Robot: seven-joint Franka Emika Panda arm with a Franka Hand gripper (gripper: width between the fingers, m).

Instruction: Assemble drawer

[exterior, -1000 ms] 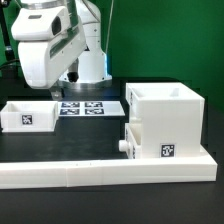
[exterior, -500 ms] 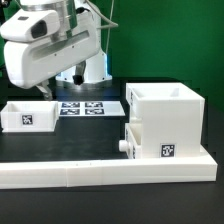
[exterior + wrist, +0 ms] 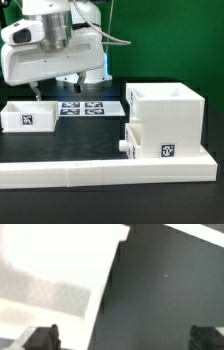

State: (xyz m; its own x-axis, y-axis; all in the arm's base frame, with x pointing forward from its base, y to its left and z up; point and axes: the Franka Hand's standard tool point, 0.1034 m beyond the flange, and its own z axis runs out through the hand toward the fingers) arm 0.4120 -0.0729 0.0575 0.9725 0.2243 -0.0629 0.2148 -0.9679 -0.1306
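The white robot arm fills the upper left of the exterior view, its gripper (image 3: 57,90) hanging above a loose shallow tray (image 3: 28,116) at the left edge. In the blurred wrist view its fingertips (image 3: 42,336) stand wide apart, grasping nothing. The drawer's boxy housing (image 3: 165,105) sits at centre right on the black table (image 3: 60,145), with a second tray (image 3: 150,147) and its round knob (image 3: 124,146) low at the housing's front.

In the wrist view you see the tool (image 3: 123,338) only as fingertips (image 3: 42,337) cut off by the picture's edge, and the white surface (image 3: 50,269) is too blurred to identify. The arm (image 3: 50,55) hides none of the marker board (image 3: 88,106).
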